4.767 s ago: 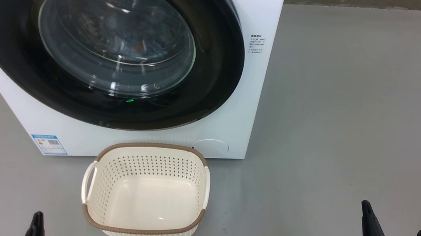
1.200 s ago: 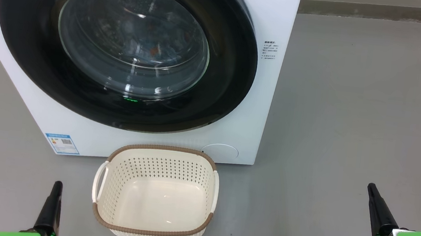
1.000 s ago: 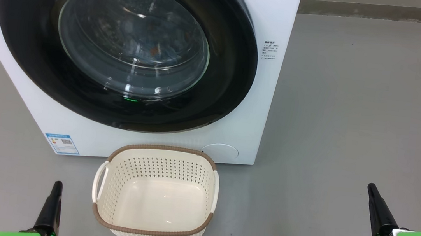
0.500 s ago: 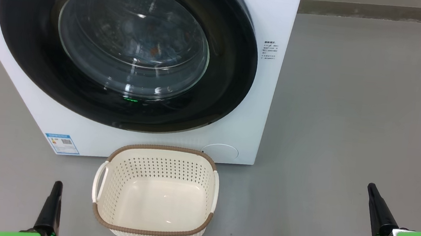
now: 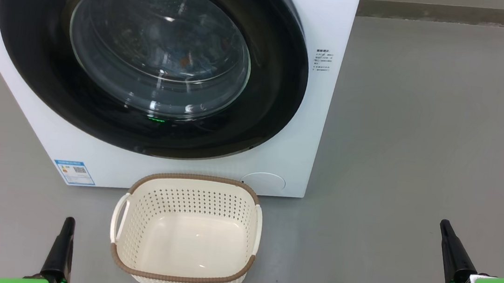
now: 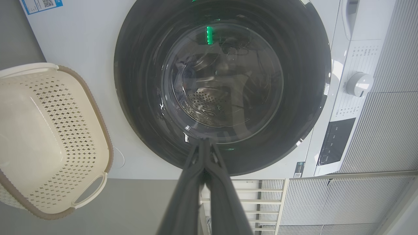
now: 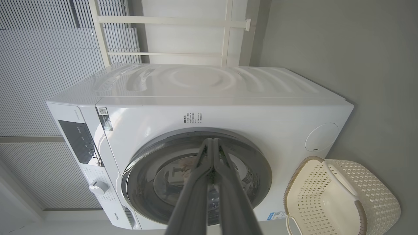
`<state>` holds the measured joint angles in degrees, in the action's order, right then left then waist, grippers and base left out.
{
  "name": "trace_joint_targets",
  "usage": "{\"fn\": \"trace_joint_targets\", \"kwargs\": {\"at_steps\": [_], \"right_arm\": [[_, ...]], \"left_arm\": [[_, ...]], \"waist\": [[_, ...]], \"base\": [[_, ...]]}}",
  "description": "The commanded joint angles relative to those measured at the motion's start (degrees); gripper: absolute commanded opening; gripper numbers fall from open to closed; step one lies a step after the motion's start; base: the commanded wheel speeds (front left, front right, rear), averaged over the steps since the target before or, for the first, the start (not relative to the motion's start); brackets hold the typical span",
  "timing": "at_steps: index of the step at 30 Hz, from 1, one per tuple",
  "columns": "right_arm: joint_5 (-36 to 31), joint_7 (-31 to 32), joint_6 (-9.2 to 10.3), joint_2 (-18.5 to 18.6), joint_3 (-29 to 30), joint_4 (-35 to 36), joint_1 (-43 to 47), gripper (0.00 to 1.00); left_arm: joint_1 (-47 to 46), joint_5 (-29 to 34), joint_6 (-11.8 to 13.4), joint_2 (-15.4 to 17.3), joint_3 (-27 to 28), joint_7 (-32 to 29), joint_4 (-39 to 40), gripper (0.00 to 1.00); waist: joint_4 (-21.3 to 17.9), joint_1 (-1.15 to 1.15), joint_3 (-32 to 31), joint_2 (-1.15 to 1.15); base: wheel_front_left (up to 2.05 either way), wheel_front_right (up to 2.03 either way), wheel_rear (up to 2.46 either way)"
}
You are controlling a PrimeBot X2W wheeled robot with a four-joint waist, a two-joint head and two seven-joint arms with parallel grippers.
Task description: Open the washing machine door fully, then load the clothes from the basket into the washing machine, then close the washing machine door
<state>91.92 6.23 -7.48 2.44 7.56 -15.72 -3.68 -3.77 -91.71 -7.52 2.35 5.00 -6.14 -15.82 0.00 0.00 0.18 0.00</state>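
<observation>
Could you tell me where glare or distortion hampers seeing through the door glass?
Head view: white streaks and a green glint on the door haze what lies inside. Left wrist view: less glare, the drum holes show; the wide lens bows the basket. Right wrist view: turned sideways, the shut right pincer crosses the door.
</observation>
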Motion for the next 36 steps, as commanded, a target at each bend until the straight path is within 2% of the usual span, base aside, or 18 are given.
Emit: {"fn": "trace_joint_targets", "kwargs": {"at_steps": [1, 36], "right_arm": [[0.2, 0.3, -0.01, 0.5, -1.0, 1.7, -2.5, 0.0], [0.2, 0.3, -0.01, 0.5, -1.0, 1.7, -2.5, 0.0]], "left_arm": [[-2.4, -0.5, 0.0, 0.5, 1.5, -0.4, 1.8, 0.0], [-2.4, -0.5, 0.0, 0.5, 1.5, -0.3, 1.8, 0.0]], "waist": [[0.0, 0.0, 0.0, 0.0], [0.0, 0.0, 0.0, 0.0]], "base": [[0.0, 0.0, 0.0], [0.0, 0.0, 0.0]]}}
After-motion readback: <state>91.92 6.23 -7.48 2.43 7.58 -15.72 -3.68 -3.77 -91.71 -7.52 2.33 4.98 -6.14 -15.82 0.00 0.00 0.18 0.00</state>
